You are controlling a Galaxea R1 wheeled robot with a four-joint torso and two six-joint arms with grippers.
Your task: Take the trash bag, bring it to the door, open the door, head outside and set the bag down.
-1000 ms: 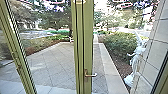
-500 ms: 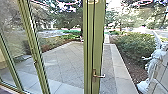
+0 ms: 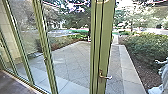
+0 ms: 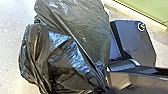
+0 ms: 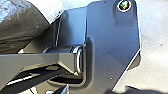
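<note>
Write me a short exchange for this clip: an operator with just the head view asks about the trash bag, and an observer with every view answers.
Operator: On the head view I have the door handle and paving outside. What state is the trash bag in?
Observer: In the left wrist view it is black, shiny, creased and bulging.
Operator: Is it near the robot's own body?
Observer: It appears close by the robot's dark plate in that same view, though I can't tell whether they touch.
</note>
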